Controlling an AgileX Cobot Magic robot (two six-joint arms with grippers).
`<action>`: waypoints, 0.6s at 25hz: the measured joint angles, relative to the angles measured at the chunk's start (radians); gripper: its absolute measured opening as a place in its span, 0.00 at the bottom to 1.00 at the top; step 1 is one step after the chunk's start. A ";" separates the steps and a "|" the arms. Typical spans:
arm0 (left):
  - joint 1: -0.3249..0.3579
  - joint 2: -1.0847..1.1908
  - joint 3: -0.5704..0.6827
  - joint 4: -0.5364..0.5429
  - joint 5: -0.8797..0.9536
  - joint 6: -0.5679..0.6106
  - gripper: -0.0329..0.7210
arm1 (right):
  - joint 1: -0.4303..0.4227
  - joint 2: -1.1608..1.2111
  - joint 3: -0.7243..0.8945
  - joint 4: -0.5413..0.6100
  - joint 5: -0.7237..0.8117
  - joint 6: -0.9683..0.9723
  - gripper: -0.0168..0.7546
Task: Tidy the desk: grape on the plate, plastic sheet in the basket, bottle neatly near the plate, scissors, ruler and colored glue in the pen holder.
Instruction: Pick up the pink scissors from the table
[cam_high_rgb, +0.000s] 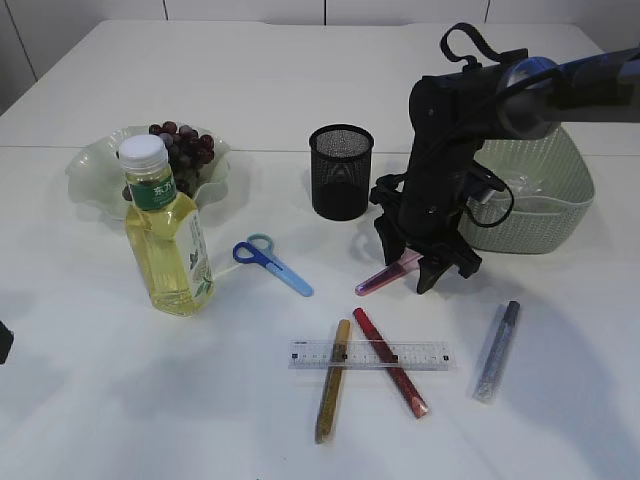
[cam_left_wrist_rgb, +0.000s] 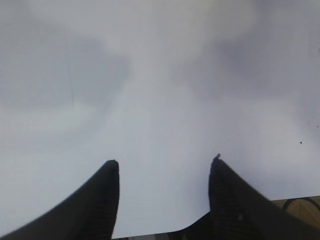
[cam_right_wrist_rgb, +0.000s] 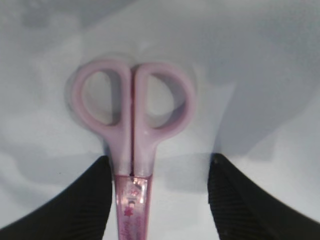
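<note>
Pink scissors (cam_right_wrist_rgb: 132, 150) cut off below

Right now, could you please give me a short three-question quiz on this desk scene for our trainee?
1. True or false: the pink scissors lie between the open fingers of the right claw.
2. Multiple choice: the grapes are A) in the basket, B) on the plate, C) in the pen holder.
3. Fill in: the ruler lies across the gold and ____ glue sticks.

Key: 1 true; 2 B; 3 red.
</note>
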 joint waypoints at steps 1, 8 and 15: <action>0.000 0.000 0.000 0.000 -0.002 0.000 0.60 | 0.000 0.000 0.000 0.000 0.000 0.000 0.64; 0.000 0.000 0.000 0.000 -0.003 0.000 0.60 | 0.000 0.000 0.000 0.000 0.000 0.003 0.64; 0.000 0.000 0.000 0.000 -0.003 0.000 0.60 | 0.000 0.007 -0.007 0.011 0.000 0.003 0.64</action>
